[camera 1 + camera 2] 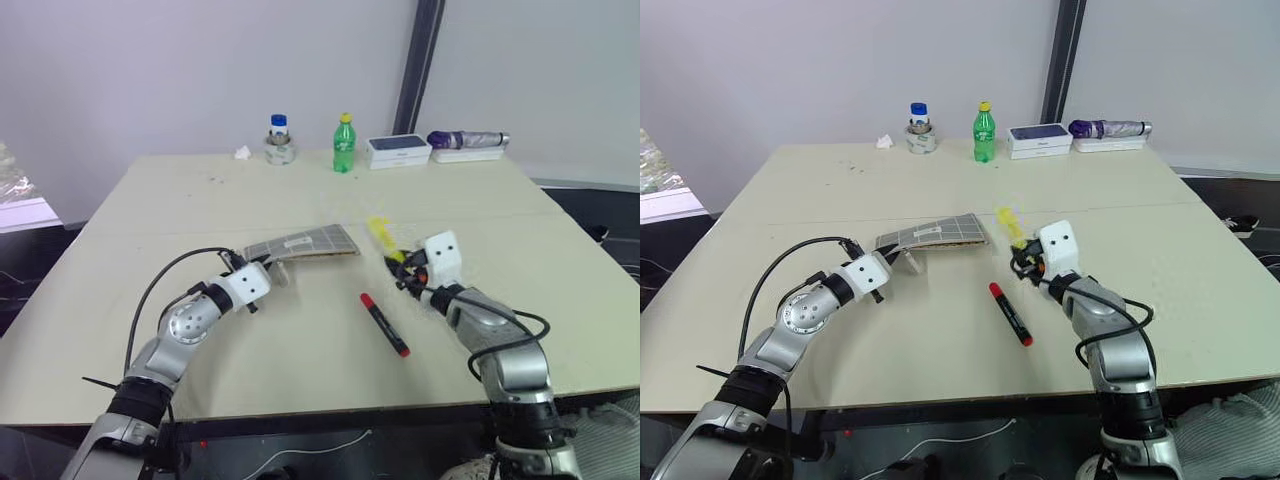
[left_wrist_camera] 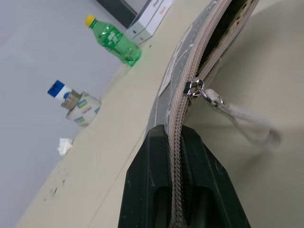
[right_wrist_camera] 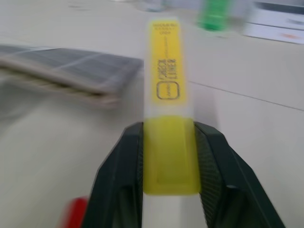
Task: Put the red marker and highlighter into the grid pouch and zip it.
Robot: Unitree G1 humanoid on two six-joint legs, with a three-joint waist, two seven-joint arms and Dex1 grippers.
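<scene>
Yellow highlighter (image 3: 170,109) is pinched between the right gripper (image 1: 400,268) fingers, held just right of the grid pouch (image 1: 305,243). Left gripper (image 2: 180,190) fingers are clamped tight on the pouch's zipper edge at its left end, lifting it off the worktop (image 1: 300,360). Red marker (image 1: 384,323) lies on the worktop nearer, between both arms.

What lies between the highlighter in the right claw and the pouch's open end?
Nothing visible: the highlighter, gripped by the right claw, faces the pouch across bare table; the red marker lies nearer the robot.
</scene>
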